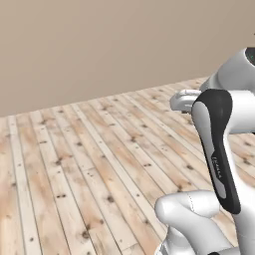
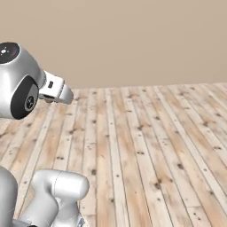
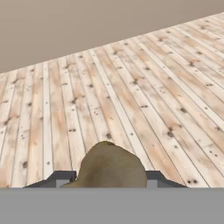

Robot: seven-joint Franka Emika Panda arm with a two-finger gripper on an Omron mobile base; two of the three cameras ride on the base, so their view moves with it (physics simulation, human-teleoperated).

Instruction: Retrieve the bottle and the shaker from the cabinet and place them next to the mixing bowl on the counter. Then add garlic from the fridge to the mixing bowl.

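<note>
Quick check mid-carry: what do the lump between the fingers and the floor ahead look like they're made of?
Garlic: matte brownish-tan, slightly mottled skin, looks organic, papery rather than glossy. Floor: pale wood planks with visible grain, dark knots and seams, dull finish.

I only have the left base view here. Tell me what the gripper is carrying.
Observer: In the hand view the garlic, a brownish-tan lump, sits between the gripper fingertips.
Operator: Report what lies ahead of the hand.
Observer: Wooden floor planks running to a plain beige wall.
Operator: Say where the hand is in the right base view.
Observer: At upper left, beside the arm's grey joint, with the hand reaching out over the floor.
</note>
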